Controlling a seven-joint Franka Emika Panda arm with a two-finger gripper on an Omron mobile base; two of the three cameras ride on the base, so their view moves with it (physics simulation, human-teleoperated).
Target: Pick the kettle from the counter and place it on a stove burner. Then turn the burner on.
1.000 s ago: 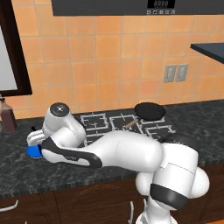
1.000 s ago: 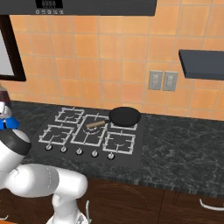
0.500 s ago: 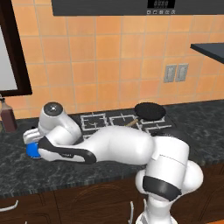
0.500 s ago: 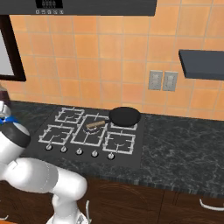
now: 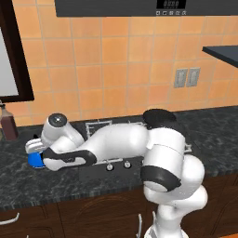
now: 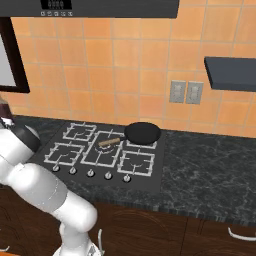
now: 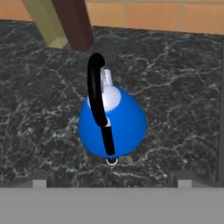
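The kettle point(image 7: 114, 122) is bright blue with a pale lilac-white lid and a glossy black handle. The worktop point(image 7: 175, 87) is dark grey-black stone with pale marbled veins. The wall tiles point(image 6: 125, 60) are orange. The bottle point(image 5: 9, 124) is dark brown. The cooktop point(image 6: 102, 155) is black with grey grates.

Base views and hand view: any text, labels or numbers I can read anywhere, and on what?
Appliance panel above the stove: a lit digit display and small button marks, too blurred to read.
Kettle: no marking.
Brown bottle: no readable label.
Stove knobs: no legible marks.
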